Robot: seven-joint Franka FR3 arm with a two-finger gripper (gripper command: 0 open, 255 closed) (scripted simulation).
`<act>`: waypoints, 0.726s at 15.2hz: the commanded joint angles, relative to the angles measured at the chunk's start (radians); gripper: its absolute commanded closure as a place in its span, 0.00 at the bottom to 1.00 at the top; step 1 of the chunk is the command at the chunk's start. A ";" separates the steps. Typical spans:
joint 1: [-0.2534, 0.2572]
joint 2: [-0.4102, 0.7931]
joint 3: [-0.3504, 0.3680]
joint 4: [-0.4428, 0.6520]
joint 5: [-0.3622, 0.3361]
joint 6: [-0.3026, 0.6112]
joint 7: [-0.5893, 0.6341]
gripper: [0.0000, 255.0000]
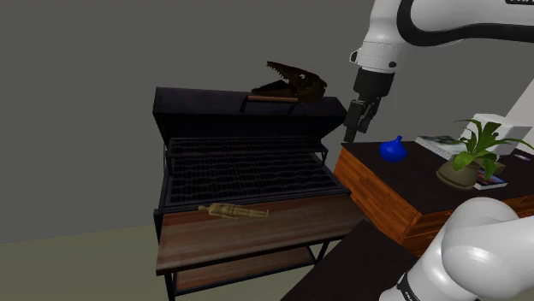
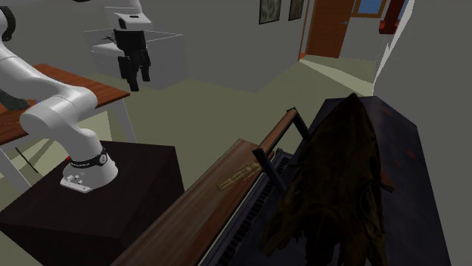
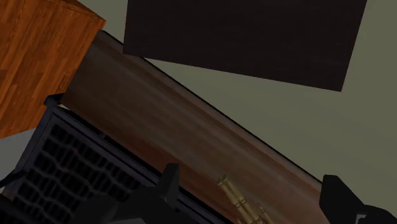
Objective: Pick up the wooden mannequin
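The wooden mannequin (image 1: 233,211) is a small tan jointed figure lying flat on the grill's brown wooden side shelf (image 1: 257,235). It also appears as a pale shape on the shelf (image 2: 240,175) in the second exterior view. My black gripper (image 1: 355,128) hangs high above the grill's end nearest the desk, well up and away from the figure. In the wrist view its fingers (image 3: 168,184) stand wide apart with nothing between them. The mannequin (image 3: 245,203) lies far below, between them.
The black grill has an open grate (image 1: 248,167) and a raised lid with a dark toothed creature figure (image 1: 291,83) on top. Beside it, a wooden desk (image 1: 376,201) carries a blue object (image 1: 393,150), a potted plant (image 1: 473,154) and papers. My stand's dark box (image 2: 98,204) sits nearby.
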State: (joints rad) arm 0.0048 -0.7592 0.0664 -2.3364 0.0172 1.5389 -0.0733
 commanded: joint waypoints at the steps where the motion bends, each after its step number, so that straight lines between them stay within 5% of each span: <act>1: 0.000 0.000 0.000 0.000 0.000 0.000 0.000 0.00; 11: 0.033 0.227 -0.024 -0.126 -0.027 0.364 -0.144 0.00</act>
State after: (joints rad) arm 0.0326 -0.5574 0.0416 -2.4499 -0.0091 1.8612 -0.2052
